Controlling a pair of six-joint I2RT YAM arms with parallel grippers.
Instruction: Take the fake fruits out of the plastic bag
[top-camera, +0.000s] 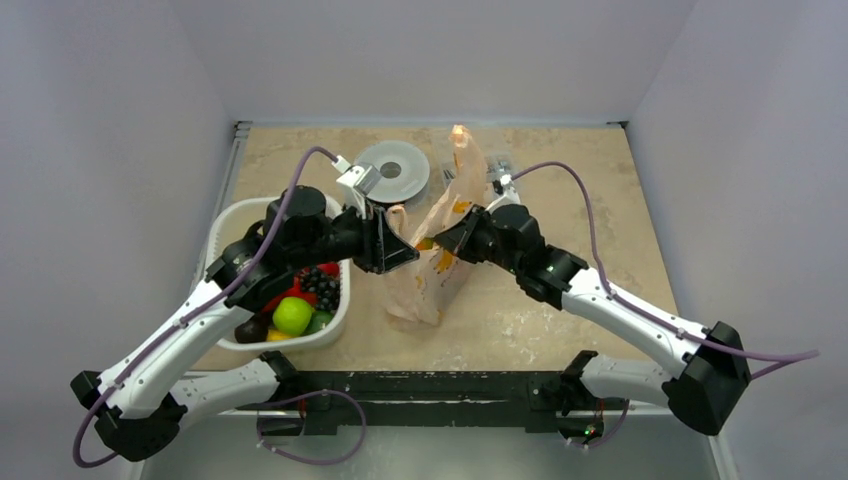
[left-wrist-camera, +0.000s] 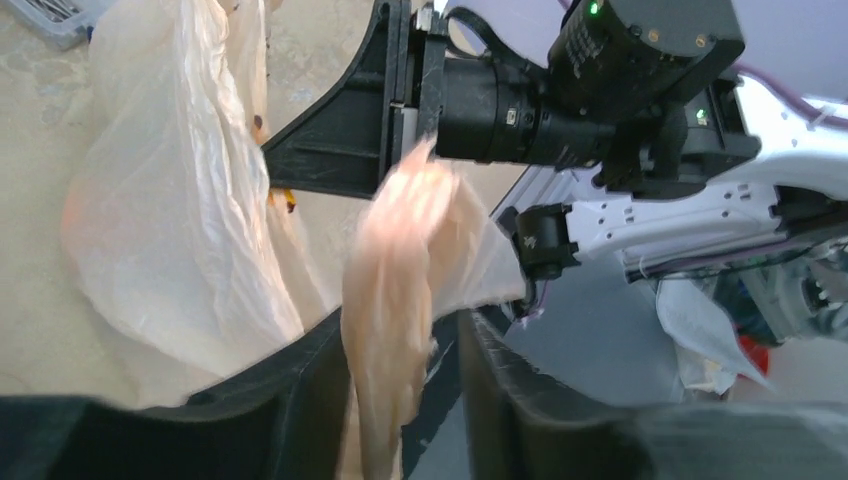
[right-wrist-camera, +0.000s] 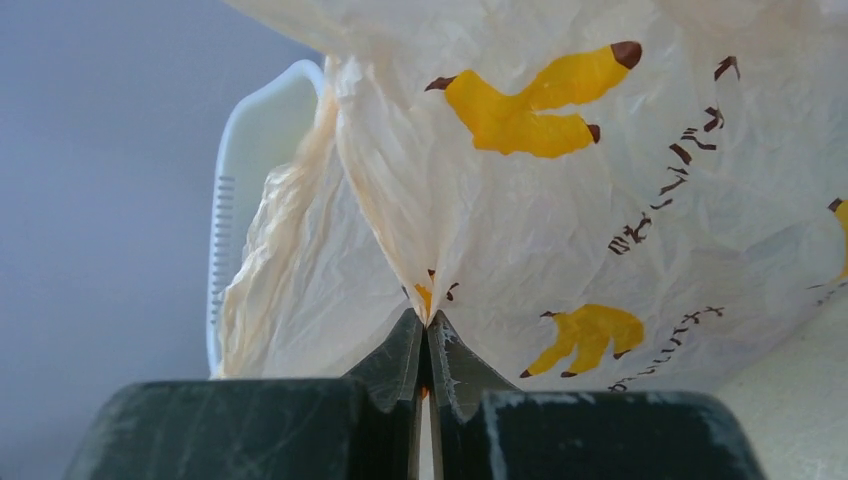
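The plastic bag is pale peach with yellow banana prints and hangs upright at the table's middle, held by my right gripper only. My left gripper is partly open around a twisted handle strand that runs up between its fingers. My right gripper is shut on a pinched fold of the bag's side. Fake fruits lie in a white basket at the left: a green apple, dark grapes, a dark plum and red pieces. I see a bit of fruit inside the bag.
A grey round disc lies behind the left gripper. Small clear items sit behind the bag. The basket's rim shows past the bag in the right wrist view. The right arm's gripper is close in front of the left wrist camera.
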